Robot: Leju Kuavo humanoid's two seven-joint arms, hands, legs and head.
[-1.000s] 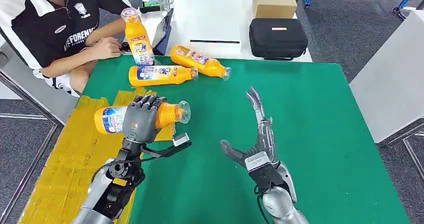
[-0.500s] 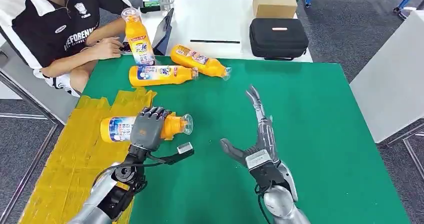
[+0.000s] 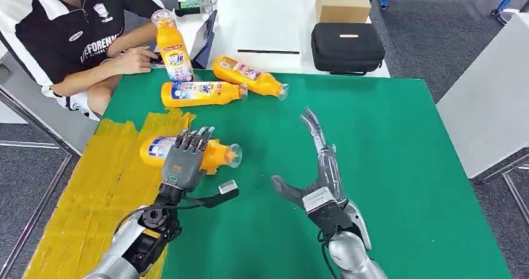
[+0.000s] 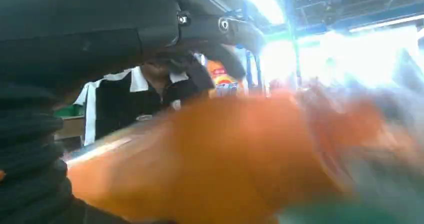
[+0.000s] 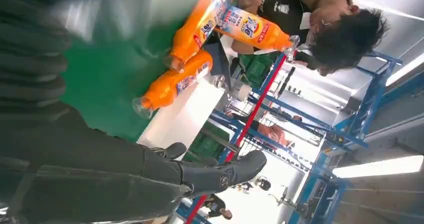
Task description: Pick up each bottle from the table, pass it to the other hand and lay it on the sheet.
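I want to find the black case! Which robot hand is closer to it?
The right hand. It is open above the green table, with the black case beyond its fingertips on the white table. The left hand is letting go of a bottle far across from it.

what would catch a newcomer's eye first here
The left robot hand letting go of an orange bottle on its side at the edge of the yellow sheet on the green table. Beside it the right robot hand is spread open, and three more bottles wait at the far edge.
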